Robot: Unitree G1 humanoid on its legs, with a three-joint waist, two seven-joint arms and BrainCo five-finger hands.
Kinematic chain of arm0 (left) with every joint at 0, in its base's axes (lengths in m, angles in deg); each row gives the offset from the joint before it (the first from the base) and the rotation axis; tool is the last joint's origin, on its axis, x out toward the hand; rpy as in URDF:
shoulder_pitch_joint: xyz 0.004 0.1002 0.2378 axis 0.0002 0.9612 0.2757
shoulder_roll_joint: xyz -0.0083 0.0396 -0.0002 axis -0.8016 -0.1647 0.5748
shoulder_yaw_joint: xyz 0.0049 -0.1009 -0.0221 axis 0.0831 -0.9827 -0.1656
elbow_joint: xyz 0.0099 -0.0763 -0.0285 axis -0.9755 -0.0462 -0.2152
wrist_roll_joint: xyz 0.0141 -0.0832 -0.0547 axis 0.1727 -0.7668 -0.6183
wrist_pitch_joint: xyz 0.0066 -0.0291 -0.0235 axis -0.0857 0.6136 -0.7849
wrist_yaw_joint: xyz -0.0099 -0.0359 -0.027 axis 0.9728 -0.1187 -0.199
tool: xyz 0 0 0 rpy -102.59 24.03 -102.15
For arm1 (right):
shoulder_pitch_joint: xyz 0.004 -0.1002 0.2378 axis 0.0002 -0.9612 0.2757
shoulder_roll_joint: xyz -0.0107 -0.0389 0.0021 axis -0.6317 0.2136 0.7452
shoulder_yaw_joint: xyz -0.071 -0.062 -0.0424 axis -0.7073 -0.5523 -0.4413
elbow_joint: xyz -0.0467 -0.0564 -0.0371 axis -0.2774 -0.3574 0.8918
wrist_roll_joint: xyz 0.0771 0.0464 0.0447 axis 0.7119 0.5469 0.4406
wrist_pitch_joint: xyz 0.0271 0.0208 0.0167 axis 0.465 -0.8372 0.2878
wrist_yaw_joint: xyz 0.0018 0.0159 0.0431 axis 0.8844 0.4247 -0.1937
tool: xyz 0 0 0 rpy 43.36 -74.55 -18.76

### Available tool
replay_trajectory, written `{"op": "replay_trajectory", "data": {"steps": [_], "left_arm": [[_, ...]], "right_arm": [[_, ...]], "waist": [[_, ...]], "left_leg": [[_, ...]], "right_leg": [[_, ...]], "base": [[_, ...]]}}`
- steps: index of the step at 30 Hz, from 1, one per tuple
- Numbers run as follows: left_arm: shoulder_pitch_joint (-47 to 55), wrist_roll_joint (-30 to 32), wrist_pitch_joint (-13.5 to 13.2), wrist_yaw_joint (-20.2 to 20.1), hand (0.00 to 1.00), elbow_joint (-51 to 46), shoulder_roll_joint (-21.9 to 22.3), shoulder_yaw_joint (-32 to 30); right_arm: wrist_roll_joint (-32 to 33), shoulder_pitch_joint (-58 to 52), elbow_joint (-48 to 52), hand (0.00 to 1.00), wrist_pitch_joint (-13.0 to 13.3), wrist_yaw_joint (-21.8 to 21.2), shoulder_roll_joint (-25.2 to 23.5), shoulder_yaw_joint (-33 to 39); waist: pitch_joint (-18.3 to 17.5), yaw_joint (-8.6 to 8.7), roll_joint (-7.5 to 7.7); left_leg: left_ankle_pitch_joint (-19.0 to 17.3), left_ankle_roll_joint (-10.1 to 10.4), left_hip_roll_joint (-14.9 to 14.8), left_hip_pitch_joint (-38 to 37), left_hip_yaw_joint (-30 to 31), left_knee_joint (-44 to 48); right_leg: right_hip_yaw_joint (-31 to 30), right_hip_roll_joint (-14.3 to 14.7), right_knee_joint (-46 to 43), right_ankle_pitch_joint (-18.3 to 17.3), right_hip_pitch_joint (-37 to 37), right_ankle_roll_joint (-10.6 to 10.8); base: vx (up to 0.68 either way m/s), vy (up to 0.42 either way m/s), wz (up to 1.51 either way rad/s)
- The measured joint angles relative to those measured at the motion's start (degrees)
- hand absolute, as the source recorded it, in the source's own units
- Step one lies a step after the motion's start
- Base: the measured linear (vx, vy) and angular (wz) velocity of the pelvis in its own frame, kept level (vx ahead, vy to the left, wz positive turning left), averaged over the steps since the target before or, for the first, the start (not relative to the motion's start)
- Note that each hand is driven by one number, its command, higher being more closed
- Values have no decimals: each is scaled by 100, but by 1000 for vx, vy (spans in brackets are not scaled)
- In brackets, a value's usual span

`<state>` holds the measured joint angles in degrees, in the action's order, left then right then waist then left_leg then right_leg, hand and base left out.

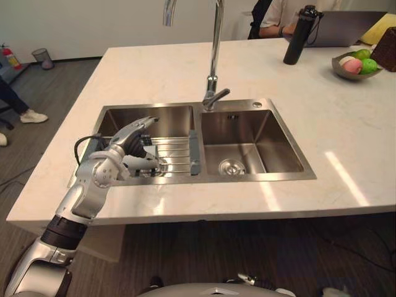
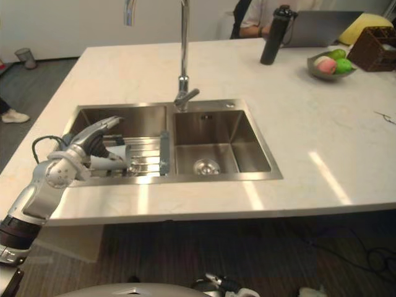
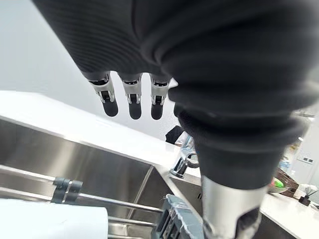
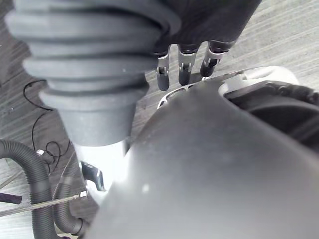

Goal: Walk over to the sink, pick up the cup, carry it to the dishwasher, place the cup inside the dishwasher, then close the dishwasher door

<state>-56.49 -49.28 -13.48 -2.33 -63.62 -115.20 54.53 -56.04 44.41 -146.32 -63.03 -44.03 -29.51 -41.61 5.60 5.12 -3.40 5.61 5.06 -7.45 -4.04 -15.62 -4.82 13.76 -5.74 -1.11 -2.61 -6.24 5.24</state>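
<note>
The right robot hand (image 4: 183, 69) is hanging low with the grey floor showing past it; its fingers are loose and nearly straight and are holding nothing.

The left robot hand (image 1: 127, 145) is reaching over the near edge of the worktop (image 1: 334, 154) into the left basin of the steel double sink (image 1: 247, 178). Its fingers (image 3: 133, 102) are stretching out side by side, spread away from the thumb and pinching nothing. The white cup (image 1: 141, 163) is lying just under this robot hand, on the wire rack (image 1: 176, 151) that is sitting in the left basin. In the left wrist view the fingers are staying clear above the cup. Whether the thumb is touching the cup, I cannot tell.

The right basin is showing a round drain (image 1: 232, 167) at its bottom. Behind the wall between the two basins the tall tap (image 1: 214, 62) is standing, with its lever pointing to the right.

Farther on the worktop, well apart from the sink, a black bottle (image 1: 300, 36) is standing upright. Near it a grey bowl (image 1: 339, 67) is holding pink and green fruit (image 1: 354, 64), with a dark wicker basket (image 2: 377, 48) just beside the bowl. At the far edge a person (image 1: 278, 18) is sitting next to a laptop (image 1: 343, 28).

On the floor at the far left a small waste bin (image 1: 43, 57) is standing by the wall.
</note>
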Motion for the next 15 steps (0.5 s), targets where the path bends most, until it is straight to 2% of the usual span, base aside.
{"op": "replay_trajectory", "data": {"steps": [7,15], "left_arm": [[-257,59,568,-365,0,208,-10,89],[-341,60,753,-513,0,493,-10,95]], "right_arm": [[0,16,-28,0,-42,28,12,2],[1,5,178,0,-74,64,17,5]], "waist": [[13,14,-4],[105,97,-68]], "left_leg": [[-3,3,73,-12,18,29],[-13,1,43,-58,15,-7]], "right_leg": [[58,-29,74,-25,-77,-38],[13,-26,28,-56,-51,-29]], "base": [[70,2,4],[-71,12,-3]]}}
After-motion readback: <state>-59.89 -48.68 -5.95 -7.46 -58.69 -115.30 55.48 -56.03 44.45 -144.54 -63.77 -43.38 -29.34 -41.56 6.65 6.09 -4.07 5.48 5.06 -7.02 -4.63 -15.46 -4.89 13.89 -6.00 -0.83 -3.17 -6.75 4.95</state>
